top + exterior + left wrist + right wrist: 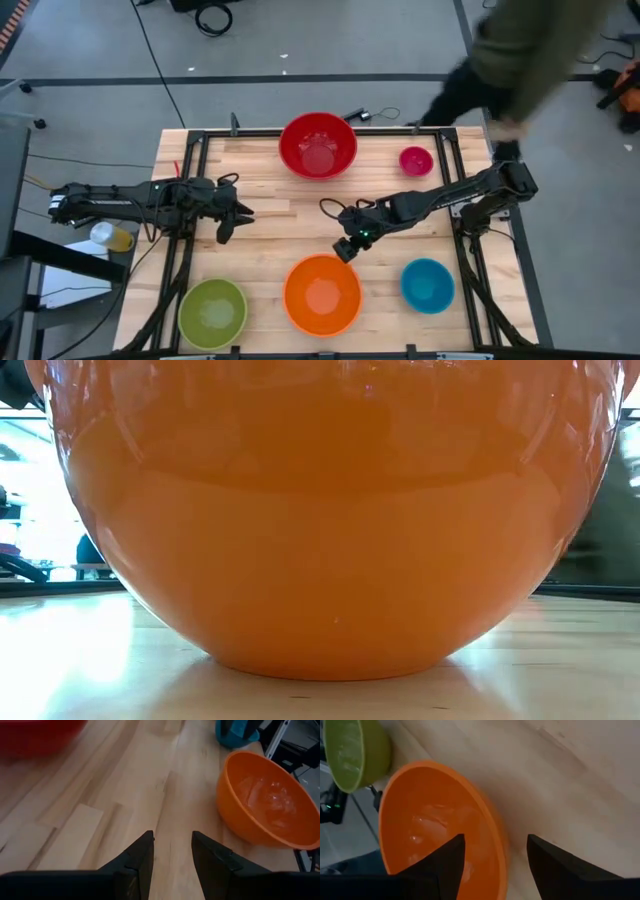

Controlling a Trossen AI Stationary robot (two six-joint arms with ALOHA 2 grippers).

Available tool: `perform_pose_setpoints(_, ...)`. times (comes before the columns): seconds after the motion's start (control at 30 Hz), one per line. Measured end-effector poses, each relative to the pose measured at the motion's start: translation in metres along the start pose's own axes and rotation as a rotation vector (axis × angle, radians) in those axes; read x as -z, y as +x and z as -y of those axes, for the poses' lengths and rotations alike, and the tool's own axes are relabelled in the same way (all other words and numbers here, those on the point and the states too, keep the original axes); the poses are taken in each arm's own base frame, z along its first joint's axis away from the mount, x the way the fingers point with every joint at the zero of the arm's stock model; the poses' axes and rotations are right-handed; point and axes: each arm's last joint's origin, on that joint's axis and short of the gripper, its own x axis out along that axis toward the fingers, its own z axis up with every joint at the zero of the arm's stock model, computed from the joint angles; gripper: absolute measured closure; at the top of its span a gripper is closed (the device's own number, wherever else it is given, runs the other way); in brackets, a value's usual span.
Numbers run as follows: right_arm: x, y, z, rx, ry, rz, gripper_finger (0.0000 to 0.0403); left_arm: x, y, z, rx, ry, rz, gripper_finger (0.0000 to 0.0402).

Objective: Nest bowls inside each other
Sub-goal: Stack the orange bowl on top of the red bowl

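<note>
Five bowls stand on their bases on the wooden table. The red bowl (318, 145) is at the far middle and the pink bowl (415, 160) to its right. Along the near edge are the green bowl (212, 312), the orange bowl (322, 295) (330, 530) and the blue bowl (427, 285). My right gripper (347, 248) (495, 862) is open just over the orange bowl's far rim (492, 820). One finger is over the inside and one over the outside, and neither visibly touches it. My left gripper (235, 212) (172, 852) is open at the table's left middle, holding nothing.
A person (520, 60) stands beyond the table's far right corner. Black frame rails (190, 170) run along the table's left and right sides. Bare wood lies between the red bowl and the near row. A yellowish object (110, 237) sits off the table's left edge.
</note>
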Motion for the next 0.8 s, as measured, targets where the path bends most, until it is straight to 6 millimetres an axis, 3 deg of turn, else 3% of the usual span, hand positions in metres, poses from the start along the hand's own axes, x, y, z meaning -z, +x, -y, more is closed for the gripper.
perform_pose_setpoints(0.4,0.012,-0.009,-0.029,-0.071,-0.367,0.006,0.0185,0.0,0.0,0.0,0.0,0.041,0.0,0.0267)
perform_pose_setpoints(0.8,0.023,0.034,-0.031,0.02,-0.499,-0.035,0.0178,0.0,0.0,0.0,-0.001,0.114,0.002,0.0267)
